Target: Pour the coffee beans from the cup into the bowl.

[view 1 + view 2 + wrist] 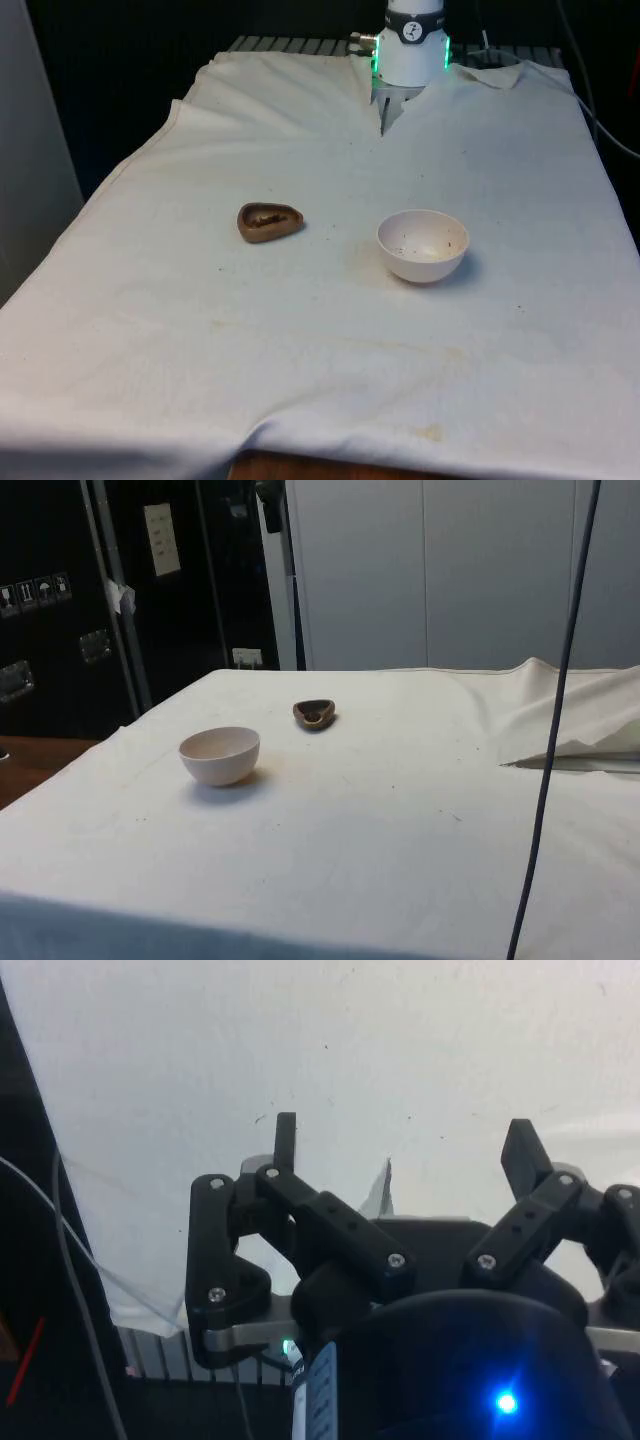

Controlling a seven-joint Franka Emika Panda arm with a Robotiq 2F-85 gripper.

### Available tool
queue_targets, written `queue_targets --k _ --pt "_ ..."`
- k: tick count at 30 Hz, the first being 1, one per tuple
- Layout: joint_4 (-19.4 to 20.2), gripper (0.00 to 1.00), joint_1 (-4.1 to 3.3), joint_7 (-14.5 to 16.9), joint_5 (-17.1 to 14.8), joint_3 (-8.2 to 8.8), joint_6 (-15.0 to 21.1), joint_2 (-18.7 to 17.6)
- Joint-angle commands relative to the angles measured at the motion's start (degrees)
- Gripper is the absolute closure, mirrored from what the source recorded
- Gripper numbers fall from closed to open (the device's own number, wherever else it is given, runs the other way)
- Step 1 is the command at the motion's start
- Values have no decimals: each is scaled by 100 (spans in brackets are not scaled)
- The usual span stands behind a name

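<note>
A small brown heart-shaped cup (262, 237) with dark coffee beans inside sits on the white cloth, left of centre in the front view. The cup (312, 723) also appears in the side view, beyond the bowl. A white bowl (423, 264) stands a short way to the front view's right of the cup; its inside has only a few dark specks. In the side view the bowl (219, 767) is nearer the camera. My gripper (403, 1138) hangs open above bare cloth, its black fingers (286, 1130) wide apart with nothing between them.
The white cloth (300, 360) covers the whole table and bunches into folds by the robot base (412, 55) and at the side view's right (570, 720). A dark cable (550, 740) hangs down in front of the side camera. The table's near edge (300, 468) shows wood.
</note>
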State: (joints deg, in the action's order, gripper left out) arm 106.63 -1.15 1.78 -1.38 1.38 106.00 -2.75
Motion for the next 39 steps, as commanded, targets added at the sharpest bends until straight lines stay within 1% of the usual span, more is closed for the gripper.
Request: queue_targets --k 1,3,6,7,8,9,13,15,16,17,24,25,26,27,29,30,32,34,36,37,39 --pt "-40 0 6 23 -6 6 63 -69" --pt "-46 0 11 40 -6 6 138 -97" --pt "52 0 11 46 17 6 344 -120" --pt "52 0 11 46 17 6 344 -120" --pt "6 0 11 46 -6 6 246 -132" --pt "92 0 6 86 46 0 430 -120" --pt "223 0 23 201 97 17 607 -92" --pt "355 0 52 327 103 52 733 -80" --pt "281 0 34 281 80 40 630 -115" --pt "395 0 57 372 97 69 773 -74" --pt "596 0 97 796 34 292 1003 -172" --pt "567 0 74 745 69 298 922 -166" --pt "619 0 103 848 23 321 1026 -189" --pt "642 0 115 917 17 361 1054 -212" --pt "682 0 115 1020 0 430 1106 -252" --pt "716 0 126 1140 -23 498 1175 -304" --pt "745 0 126 1238 -40 561 1226 -350" --pt "768 0 143 1352 -63 636 1283 -407" --pt "779 0 143 1404 -74 665 1318 -435" --pt "796 0 143 1507 -92 739 1375 -487" --pt "802 0 143 1558 -92 768 1404 -510"
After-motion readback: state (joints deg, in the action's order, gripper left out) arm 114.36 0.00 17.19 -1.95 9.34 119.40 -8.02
